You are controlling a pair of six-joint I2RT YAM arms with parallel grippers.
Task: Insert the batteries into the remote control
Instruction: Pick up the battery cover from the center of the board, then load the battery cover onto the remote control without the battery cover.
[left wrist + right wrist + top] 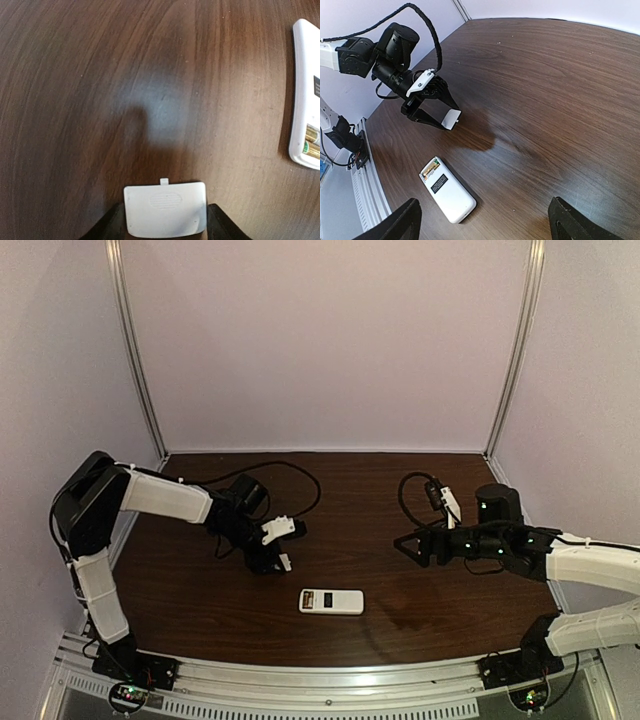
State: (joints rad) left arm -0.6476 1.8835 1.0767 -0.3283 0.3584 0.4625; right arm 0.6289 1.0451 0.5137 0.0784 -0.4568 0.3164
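Two arm bases sit bolted at the near rail, one to each side of a dark wood-grain bench (200, 610).

On the left, the left arm rises from its base, folds at a high elbow and reaches rightward and down toward the middle. Its left pincer (280, 563) points at the bench, and its two black fingers (107, 227) are closed onto the side edges of one battery cover (165, 215). This is a small white plate with a ribbed thumb patch and one little tab on its far edge. It hangs just above the wood and casts a shadow.

Right of and nearer than that pincer lies the one remote control (331, 601), well apart from both pincers. It is white and round-cornered, flat on the bench with its long side running left to right and its plain back up, showing a dark label. Its recess at the left end is uncovered, and the two batteries (314, 135) lie in it side by side, gold with pale ends.

On the right, the right arm stretches low and level from its base toward the middle. The right pincer (405, 547) hovers above the wood with its fingers (402, 222) spread wide and nothing between them.
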